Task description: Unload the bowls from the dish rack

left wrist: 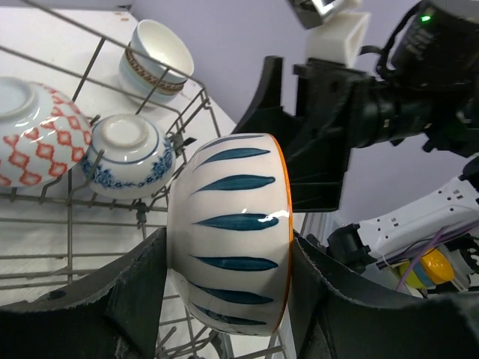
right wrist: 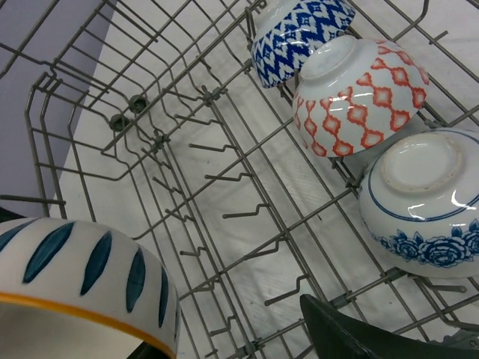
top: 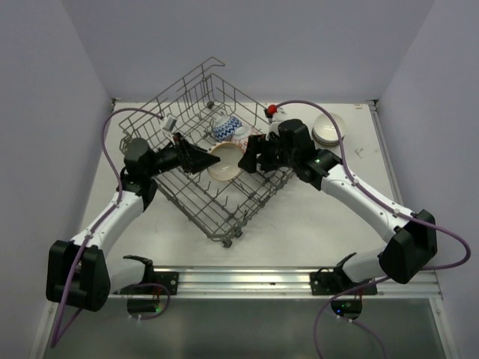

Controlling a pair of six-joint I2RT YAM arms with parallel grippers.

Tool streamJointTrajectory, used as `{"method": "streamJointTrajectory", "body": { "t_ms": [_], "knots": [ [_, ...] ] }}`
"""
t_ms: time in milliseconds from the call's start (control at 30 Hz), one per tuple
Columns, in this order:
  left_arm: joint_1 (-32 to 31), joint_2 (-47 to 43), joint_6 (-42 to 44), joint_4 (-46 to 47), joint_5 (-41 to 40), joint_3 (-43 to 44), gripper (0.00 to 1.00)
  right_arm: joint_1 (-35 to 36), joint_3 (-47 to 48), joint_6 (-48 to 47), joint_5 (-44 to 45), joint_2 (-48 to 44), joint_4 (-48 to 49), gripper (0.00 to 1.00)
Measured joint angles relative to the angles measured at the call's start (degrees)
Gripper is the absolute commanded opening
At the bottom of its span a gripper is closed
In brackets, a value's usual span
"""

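My left gripper (left wrist: 228,247) is shut on a white bowl with blue stripes and an orange rim (left wrist: 232,224), held on edge above the middle of the grey wire dish rack (top: 187,112). In the top view this bowl (top: 224,163) hangs between both grippers. My right gripper (right wrist: 224,329) is open; the striped bowl (right wrist: 75,284) sits by its left finger, and its right finger stands well apart. Three bowls rest upside down in the rack's far corner: blue zigzag (right wrist: 299,34), red lattice (right wrist: 359,93), blue floral (right wrist: 423,198).
A stack of bowls (top: 328,129) stands on the table to the right of the rack, behind my right arm. A small red object (top: 273,112) sits on my right arm, at the cable end by its wrist. Upright tines (right wrist: 247,213) cover the rack floor.
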Motion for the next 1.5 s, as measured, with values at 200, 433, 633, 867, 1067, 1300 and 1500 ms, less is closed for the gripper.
{"method": "streamJointTrajectory", "body": {
  "t_ms": [200,433,633,867,1067,1300,1500],
  "knots": [
    [0.0,-1.6,-4.2,5.0,0.4,-2.4,0.09,1.0,0.3,1.2,1.4,1.4,2.2,0.56],
    [-0.4,-0.7,-9.4,9.3,-0.3,-5.4,0.10,2.1,0.3,3.7,1.0,2.4,5.3,0.44],
    [-0.9,0.3,-11.3,11.3,-1.4,-6.0,0.11,2.3,0.3,4.7,1.0,3.2,6.5,0.25],
    [-1.7,1.1,-11.4,9.9,-2.9,-6.3,0.46,3.0,0.3,3.8,2.6,3.7,5.8,0.00],
    [-2.9,-1.7,-0.9,-2.8,-7.3,-2.7,0.90,3.1,0.4,4.0,5.5,3.5,2.1,0.00],
    [-2.9,-3.8,13.4,-21.0,-18.4,11.5,0.98,2.3,3.0,3.2,11.7,0.9,-6.4,0.00],
    [-2.9,-8.3,22.7,-27.5,-28.8,14.6,1.00,1.0,4.0,2.3,18.8,-6.8,-12.3,0.00]
  ]
}}
